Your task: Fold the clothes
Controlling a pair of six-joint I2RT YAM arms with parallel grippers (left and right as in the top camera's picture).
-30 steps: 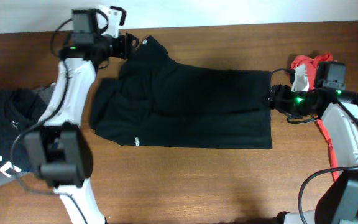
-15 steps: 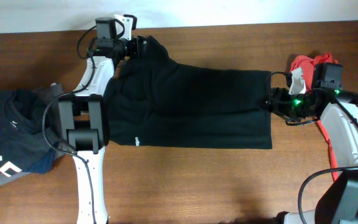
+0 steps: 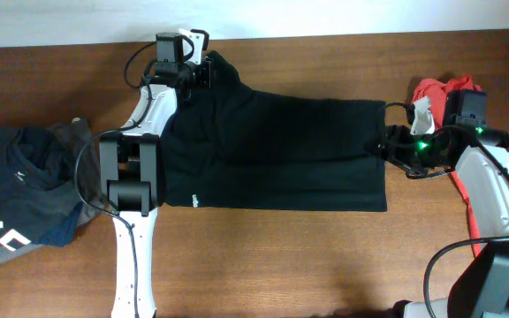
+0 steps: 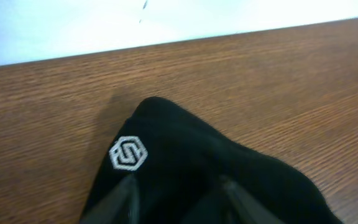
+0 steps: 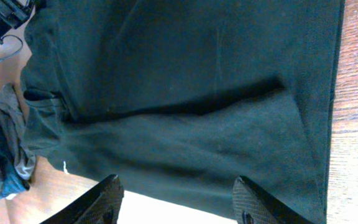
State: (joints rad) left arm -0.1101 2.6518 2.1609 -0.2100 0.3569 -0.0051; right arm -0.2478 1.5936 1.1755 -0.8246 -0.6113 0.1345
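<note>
Moved right along the frame's upper edge, left gripper [image 3: 203,72] is seen on black garment [image 3: 281,155], grip cannot be told; right gripper [image 5: 179,199] is held partly open, empty.

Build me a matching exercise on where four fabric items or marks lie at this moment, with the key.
Things:
1. large plain black fabric garment
2. crumpled red cloth
3. dark navy garment with white lettering
4. small white logo

Places:
A. heaped at the left end
B. on the black garment's far corner
C. laid out in the middle
D. bunched at the right end

Pairs: 1-C, 2-D, 3-A, 4-B
</note>
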